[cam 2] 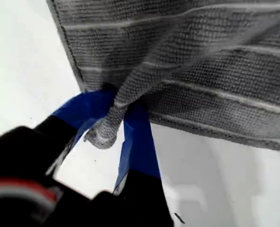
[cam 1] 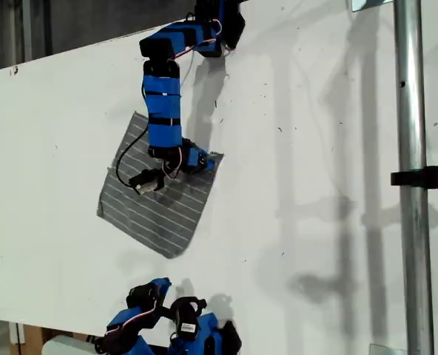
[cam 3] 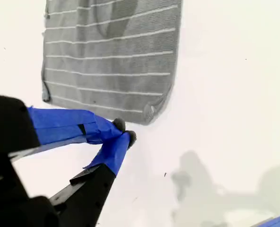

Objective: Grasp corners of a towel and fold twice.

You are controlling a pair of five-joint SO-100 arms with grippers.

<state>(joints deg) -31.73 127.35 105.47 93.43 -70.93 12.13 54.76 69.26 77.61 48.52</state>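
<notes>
White counter [cam 1: 315, 148] carried the towel [cam 1: 156, 211] unfolded — my first pincer [cam 2: 116, 127] clamped one corner [cam 2: 102, 135]; my second pincer [cam 3: 123, 132] waited closed, empty — both folds remained.

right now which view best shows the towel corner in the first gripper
The first wrist view: the pinched corner shows close up, bunched in my first gripper. The exterior view shows the whole towel, with the arm covering the grip. The second wrist view shows only the towel's free end.

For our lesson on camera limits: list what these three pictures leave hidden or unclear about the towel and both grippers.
- Towel, exterior view: the arm covers its middle.
- Pinched corner, first wrist view: my first gripper hides its tip.
- Second wrist view: the towel's far edge is cut off; my second gripper looks shut on nothing.
</notes>
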